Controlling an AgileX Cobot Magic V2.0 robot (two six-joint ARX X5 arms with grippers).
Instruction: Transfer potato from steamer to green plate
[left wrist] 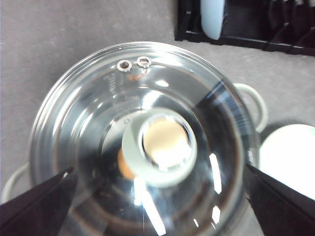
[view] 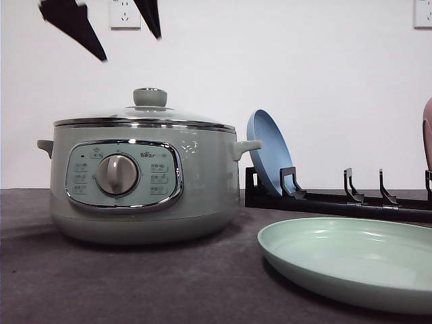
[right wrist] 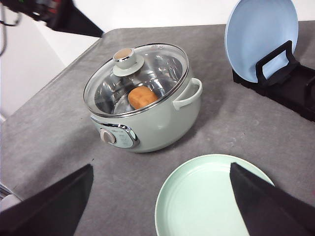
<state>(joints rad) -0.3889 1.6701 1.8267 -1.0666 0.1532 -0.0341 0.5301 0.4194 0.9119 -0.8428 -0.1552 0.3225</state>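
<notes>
Nothing done: potato [right wrist: 142, 97] under lid [right wrist: 138, 73] in steamer [right wrist: 152, 123], green plate [right wrist: 206, 196] bare. My left gripper [left wrist: 157, 196] and right gripper [right wrist: 160, 196] both spread, holding nothing.

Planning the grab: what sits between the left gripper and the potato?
The steamer's glass lid, closed: in the left wrist view the open left gripper hovers above its knob, the potato beneath.

I see a blue plate [view: 268, 152] standing on edge at the left end of a black rack [view: 337, 199], right of centre in the front view, leaning left. The rack runs to the right edge of that frame, where a pink dish stands in it, the slots between bare. Everything sits on a grey surface [view: 135, 283]. On the white wall [view: 304, 67] behind, I make out one socket [view: 125, 13] upper left and another [view: 423, 13] in the upper right corner.
</notes>
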